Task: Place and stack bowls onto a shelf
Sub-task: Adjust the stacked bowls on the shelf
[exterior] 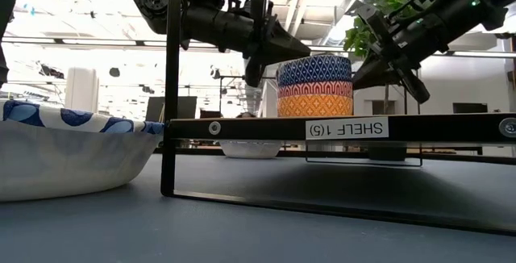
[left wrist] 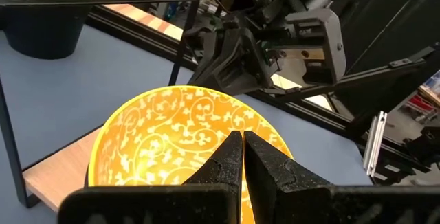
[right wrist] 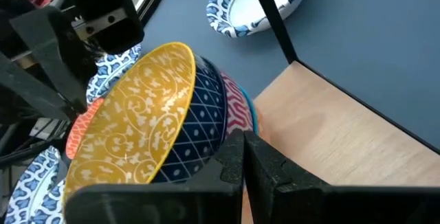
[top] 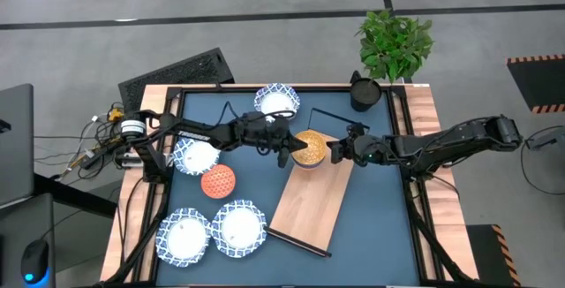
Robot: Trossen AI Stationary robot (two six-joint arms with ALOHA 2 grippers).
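Your left gripper (top: 283, 153) and right gripper (top: 334, 150) are both clenched empty, flanking the stacked small bowls, yellow-lined blue patterned over orange (exterior: 314, 85), at the far end of the light-wood shelf board (top: 309, 204). You seem to be nudging the stack square; next, back off gently. The frame label (exterior: 347, 129) reads "SHELF 1 (5)"

Two dark jointed arms — matte black fingers (left wrist: 234, 165), exposed cables.
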